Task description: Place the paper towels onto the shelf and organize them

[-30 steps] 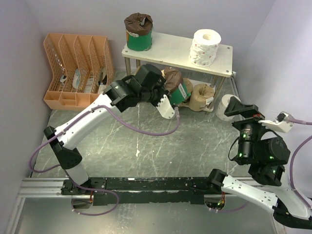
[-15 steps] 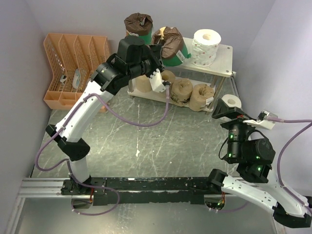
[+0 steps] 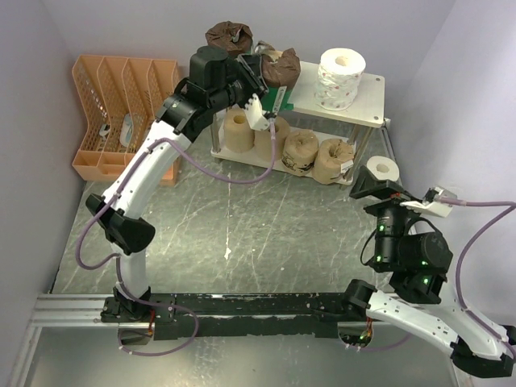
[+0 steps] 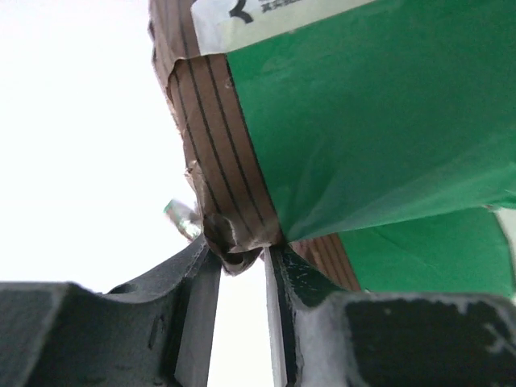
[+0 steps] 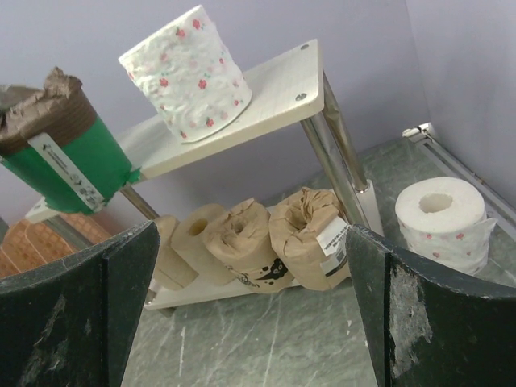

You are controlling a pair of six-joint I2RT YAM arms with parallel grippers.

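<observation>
The left tool (image 4: 242,258) is opening to let go of the twisted brown paper end of a green-banded roll (image 3: 280,68), its two fingers (image 4: 201,310) having pinched only that tuft rather than spanning the roll's body. Holding it by the wrapper likely let the arm lower the roll from above without the fingers fouling its neighbours. The roll sits tilted over the upper board of the shelf (image 3: 364,103), in the upper middle of the overhead view; whether its base bears on the board cannot be told.

Beside it to the left is the other green-banded roll (image 3: 227,37), and to the right a white roll (image 3: 339,76) stands upright on the same board. Grouping the two green ones together looks like the aim. Four beige rolls (image 3: 300,151) lie in a row on the lower tier.

The right tool (image 5: 251,266) has its fingers spread wide and holds nothing. It hangs just beside the last white roll (image 3: 385,167), which stands on the counter (image 3: 266,234) at centre right, just off the shelf's right end. That roll appears to be the only one not yet shelved.
</observation>
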